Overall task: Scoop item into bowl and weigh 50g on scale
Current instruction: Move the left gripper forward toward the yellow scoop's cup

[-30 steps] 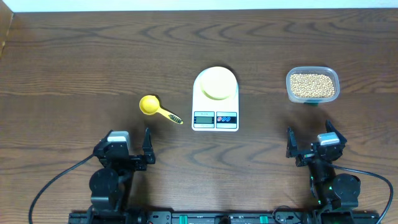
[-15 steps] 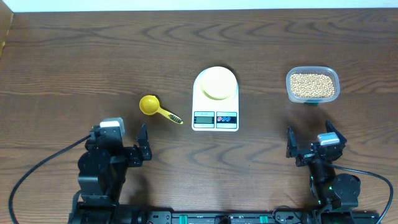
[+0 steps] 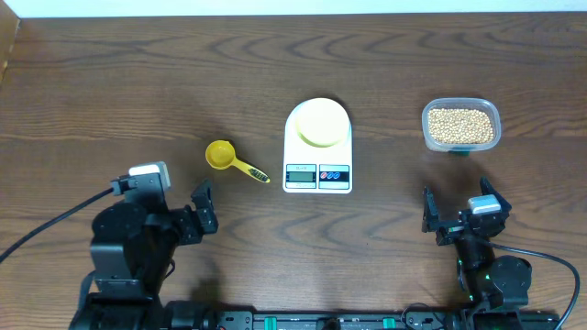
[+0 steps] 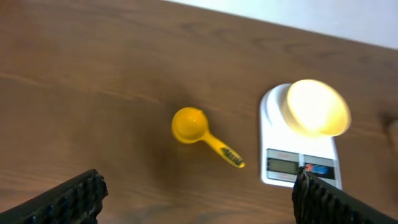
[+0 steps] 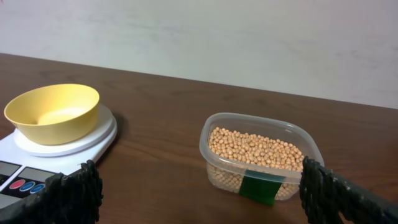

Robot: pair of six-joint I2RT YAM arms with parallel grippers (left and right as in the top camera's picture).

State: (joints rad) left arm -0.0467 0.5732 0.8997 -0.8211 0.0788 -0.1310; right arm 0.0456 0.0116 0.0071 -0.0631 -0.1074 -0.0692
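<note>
Tan beans are seen ahead of right gripper, opened wide | bowl is set on scale, beyond left gripper, opened wide.

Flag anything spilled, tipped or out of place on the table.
Nothing stands out. The beans are all inside the tub, with none loose on the table. The bowl sits upright on the scale, and the scoop lies flat and empty to the scale's left.
</note>
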